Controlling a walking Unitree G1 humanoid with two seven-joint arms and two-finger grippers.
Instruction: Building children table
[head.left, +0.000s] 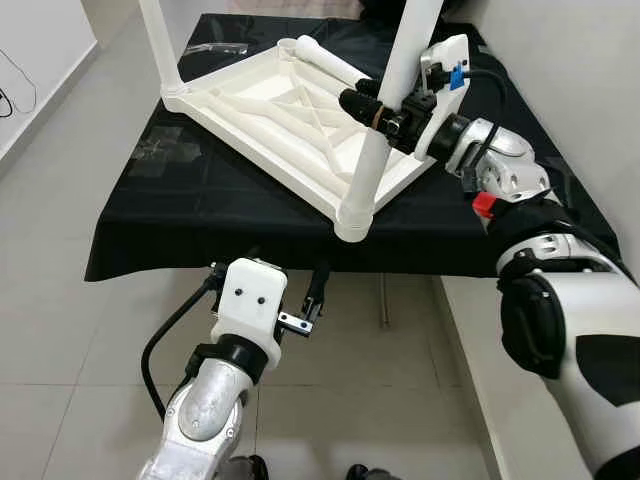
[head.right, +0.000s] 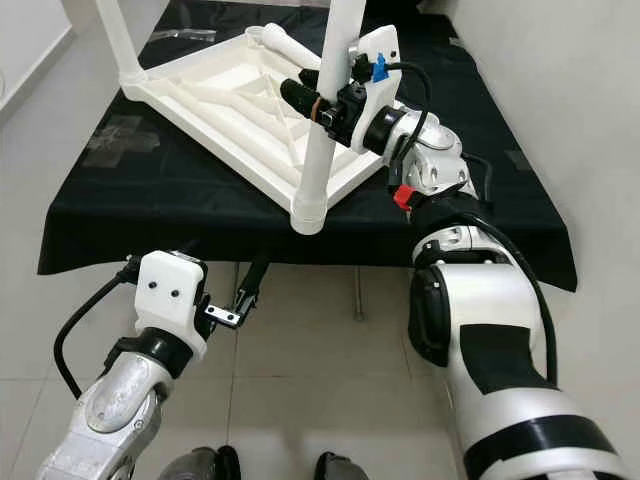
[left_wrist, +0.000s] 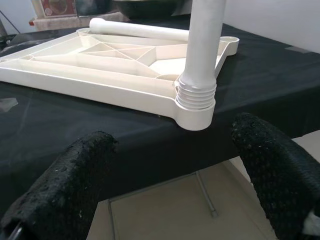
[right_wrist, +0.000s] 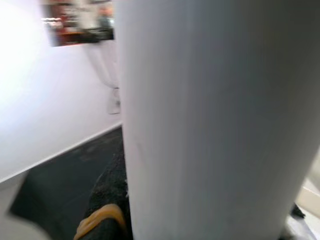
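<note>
White leg (head.left: 385, 130) upright in tabletop (head.left: 290, 110) corner, right tool (head.left: 372, 110) clamping it.

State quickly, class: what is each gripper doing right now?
Left gripper: open, holding nothing, in front of the table edge.
Right gripper: shut on the upright white leg.

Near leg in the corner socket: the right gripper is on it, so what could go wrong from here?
1. Threads still show above the socket, so the leg may not be fully seated and could cross-thread or wobble.
2. The right gripper holds the leg high, so a sideways push might lever the tabletop across the black cloth.
3. That corner lies near the edge, and the left gripper is in front without bracing it.
</note>
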